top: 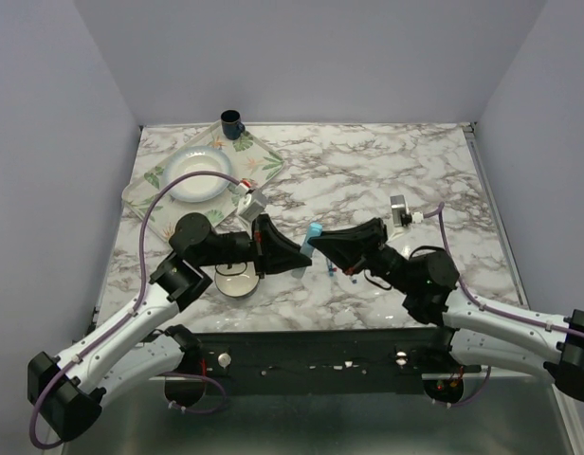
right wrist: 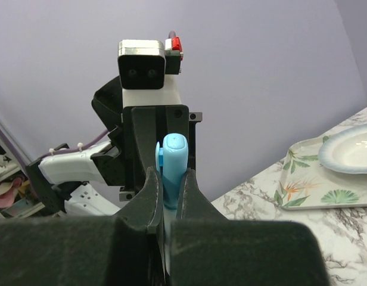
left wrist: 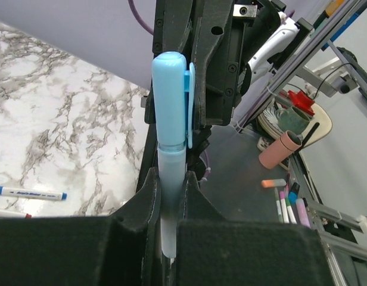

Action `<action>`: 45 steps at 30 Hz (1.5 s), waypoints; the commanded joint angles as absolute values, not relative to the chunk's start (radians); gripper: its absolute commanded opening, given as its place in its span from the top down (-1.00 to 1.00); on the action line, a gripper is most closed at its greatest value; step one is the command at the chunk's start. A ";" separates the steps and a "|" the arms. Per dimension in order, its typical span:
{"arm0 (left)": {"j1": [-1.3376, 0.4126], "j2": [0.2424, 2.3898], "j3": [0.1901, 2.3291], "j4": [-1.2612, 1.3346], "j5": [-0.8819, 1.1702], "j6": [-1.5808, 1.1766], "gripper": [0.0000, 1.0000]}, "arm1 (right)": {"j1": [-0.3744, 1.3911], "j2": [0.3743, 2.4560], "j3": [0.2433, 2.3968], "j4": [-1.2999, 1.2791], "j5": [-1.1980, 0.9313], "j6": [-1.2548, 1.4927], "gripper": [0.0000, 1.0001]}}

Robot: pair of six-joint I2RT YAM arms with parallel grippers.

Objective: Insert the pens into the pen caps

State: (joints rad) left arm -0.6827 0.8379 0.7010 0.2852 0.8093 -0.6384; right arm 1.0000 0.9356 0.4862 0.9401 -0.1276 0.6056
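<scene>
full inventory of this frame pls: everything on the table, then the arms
light blue plastic pen: 1, light blue, held above table between the arms
light blue clip cap: 1, light blue, on that pen's end
thin blue-ended pens: 2, lying on table
thin white red-tipped pen: 1, lying beside them
floral rectangular tray: 1, white-green, far left
round white plate: 1, on tray
dark blue cup: 1, tray's far corner
small round dish: 1, pale, near edge
marble table: 1, white-grey
left pincer: black, shut on pen
right pincer: black, shut on cap
</scene>
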 commanded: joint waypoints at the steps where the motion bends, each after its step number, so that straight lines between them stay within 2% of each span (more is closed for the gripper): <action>1: -0.670 0.825 0.730 0.518 0.696 -0.656 1.00 | 1.042 0.953 0.411 0.787 -0.206 0.632 0.99; 5: -0.672 0.876 0.799 0.433 0.692 -0.624 1.00 | 1.075 0.963 0.465 0.632 -0.203 0.551 0.99; 14: -0.670 0.900 0.811 0.476 0.676 -0.629 1.00 | 1.083 0.976 0.390 0.723 -0.276 0.604 0.99; 20: -0.670 0.933 0.845 0.462 0.640 -0.621 1.00 | 1.100 0.945 0.384 0.562 -0.252 0.554 0.99; 32: -0.672 1.003 0.982 0.463 0.578 -0.620 1.00 | 1.131 0.957 0.321 0.601 -0.273 0.557 0.99; 39: -0.646 1.031 1.040 0.480 0.612 -0.615 1.00 | 1.138 0.965 0.291 0.646 -0.431 0.568 0.99; 45: -0.615 1.008 1.049 0.508 0.618 -0.630 1.00 | 1.147 1.015 0.294 0.673 -0.483 0.591 0.99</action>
